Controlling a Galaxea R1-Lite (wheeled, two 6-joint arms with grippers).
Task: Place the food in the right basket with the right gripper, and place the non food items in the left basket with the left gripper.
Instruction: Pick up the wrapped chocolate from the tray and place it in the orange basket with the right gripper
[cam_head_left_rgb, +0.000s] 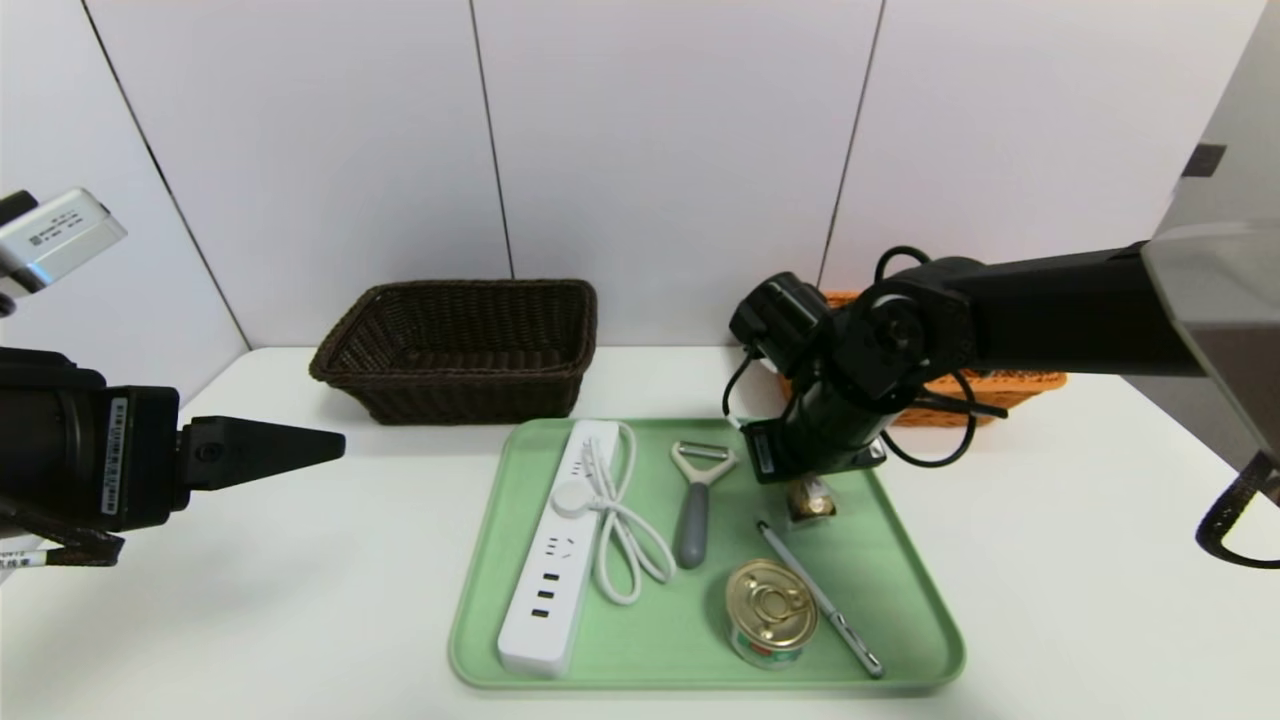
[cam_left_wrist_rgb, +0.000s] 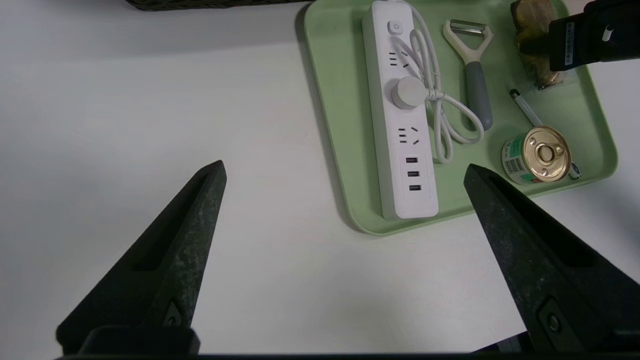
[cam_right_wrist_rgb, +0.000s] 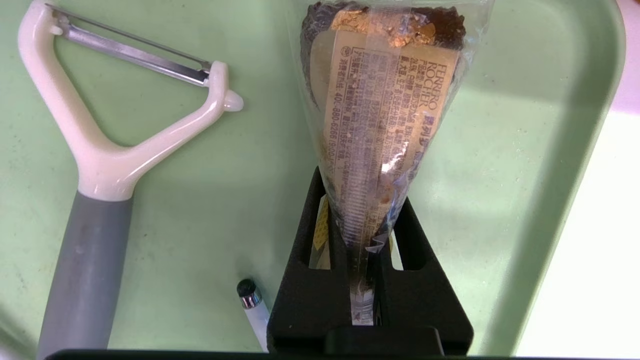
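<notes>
Black left gripper (cam_left_wrist_rgb: 346, 165) hangs wide open, off the green plastic tray's (cam_head_left_rgb: 480, 570) left edge. Near its far right corner, the black right gripper (cam_right_wrist_rgb: 362, 185) pinches the clear-wrapped, cone-shaped chocolate pack (cam_right_wrist_rgb: 390, 125). Grip gently, lift straight up, then reach the orange woven basket (cam_head_left_rgb: 1035, 382).

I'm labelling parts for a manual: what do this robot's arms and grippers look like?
The right arm is black with a grey section and loose black cables. The left gripper and right gripper have black, tapering fingers with slots. A white printed label marks the left one's black housing, near a silver-grey box.
</notes>
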